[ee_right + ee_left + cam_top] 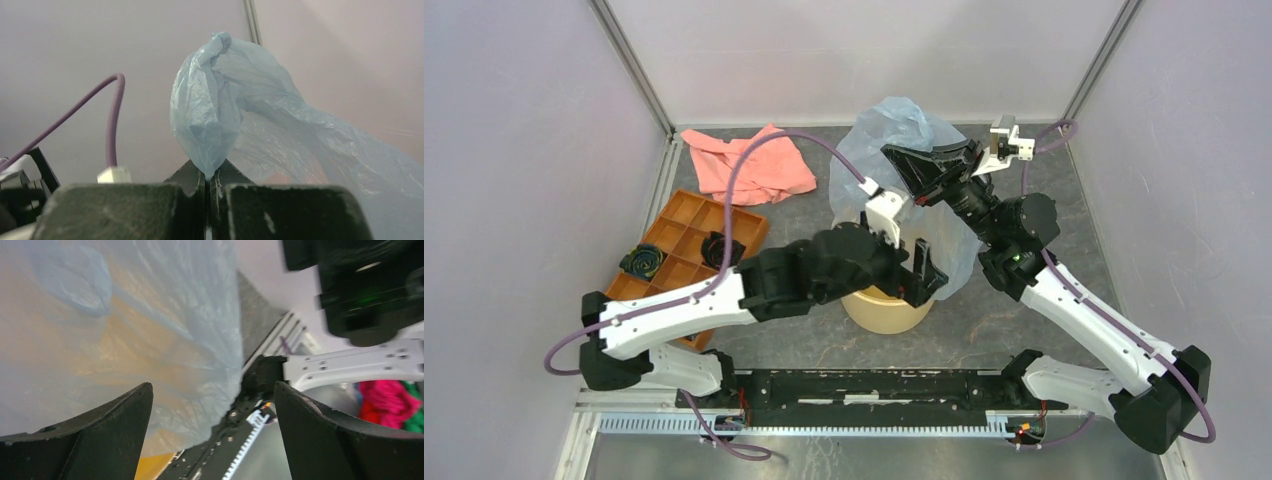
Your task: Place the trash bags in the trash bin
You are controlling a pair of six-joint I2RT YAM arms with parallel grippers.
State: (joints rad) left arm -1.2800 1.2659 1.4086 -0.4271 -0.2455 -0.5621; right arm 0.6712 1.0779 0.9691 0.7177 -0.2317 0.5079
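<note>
A pale blue-grey trash bag (894, 130) hangs lifted above the table, its film draping down over the pale yellow trash bin (886, 312). My right gripper (892, 155) is shut on a bunched fold of the bag (210, 115), which balloons up out of the pinched fingertips of that gripper (207, 175). My left gripper (932, 280) is open at the bin's right side, with nothing between its fingers. In the left wrist view the bag (165, 315) fills the left half, just beyond the left gripper (212, 387). The bin (150, 467) shows yellow through and below the film.
A salmon-pink cloth (754, 165) lies at the back left. An orange compartmented tray (689, 240) with black items (642, 262) sits on the left. White walls enclose the table on three sides, and a black rail (874, 385) runs along the near edge.
</note>
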